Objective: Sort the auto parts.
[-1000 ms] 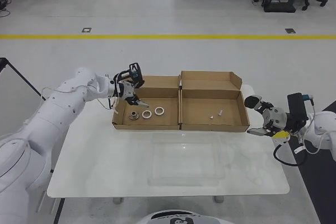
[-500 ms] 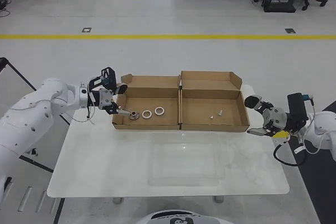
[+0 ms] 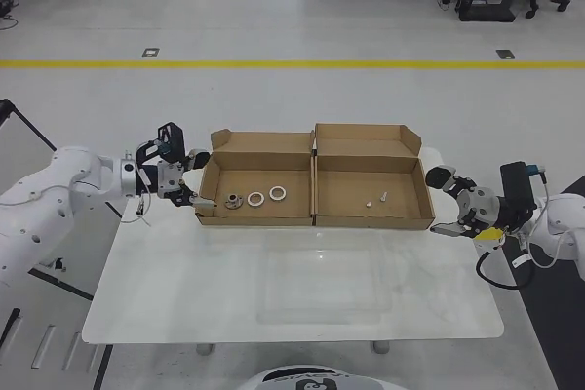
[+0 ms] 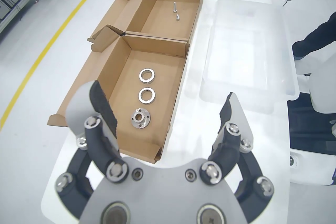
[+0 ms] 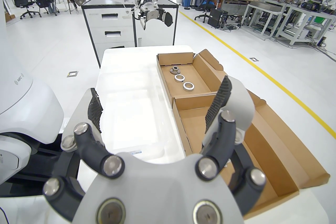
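Observation:
Two open cardboard boxes stand side by side at the back of the white table. The left box (image 3: 297,207) holds a metal flange hub (image 3: 233,202) (image 4: 140,118) and two metal rings (image 3: 256,199) (image 3: 278,193). A bolt (image 3: 381,196) (image 4: 174,6) and a small stud (image 3: 368,204) lie in the right box (image 3: 409,200). My left gripper (image 3: 197,180) (image 4: 162,92) hangs open and empty just outside the left box's left end. Beyond the right box's right end, my right gripper (image 3: 441,205) (image 5: 160,88) is open and empty too.
A clear plastic tray (image 3: 322,283) (image 4: 249,46) sits on the table in front of the boxes, with nothing visible in it. The box flaps stand up along the far side. A drawer cabinet (image 5: 113,25) stands off the table's left end.
My left gripper has drawn back leftward from above the hub inside the left box to outside that box's left end, staying open. The right arm has not moved.

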